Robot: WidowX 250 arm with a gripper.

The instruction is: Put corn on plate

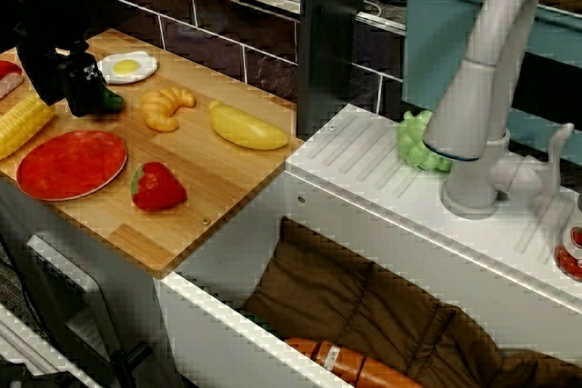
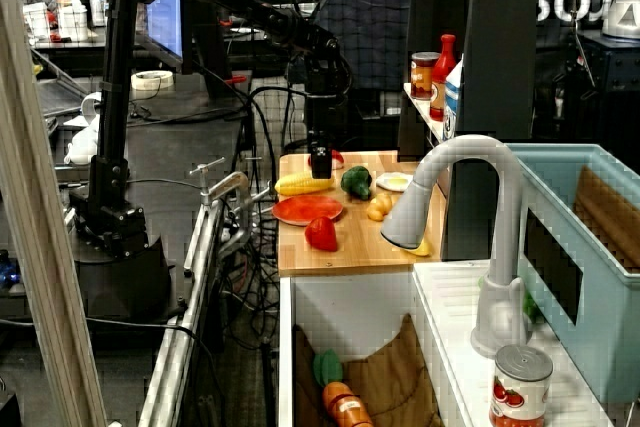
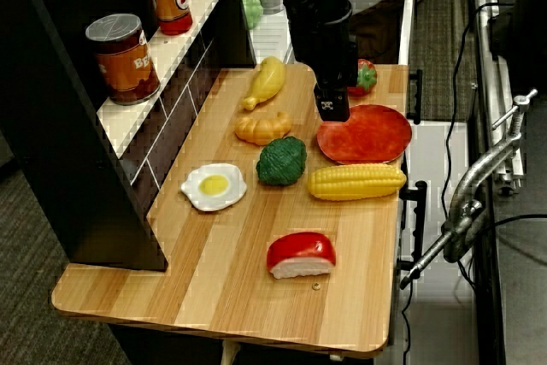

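Hovering gripper [image 3: 332, 108] above plate [image 3: 366, 134] edge; corn [image 3: 356, 182] just beyond the fingers (spread unreadable), on worktop [image 3: 256, 254].

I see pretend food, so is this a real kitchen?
Probably a toy kitchen in a lab: plastic corn and a plate on a wooden counter, a toy faucet, cables behind.

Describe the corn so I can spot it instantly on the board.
On the wooden board, find the round red plate along the outer edge. The corn lies beside it, off the plate: a long yellow cob with ridged kernel rows, unlike the smooth yellow squash near the wall.
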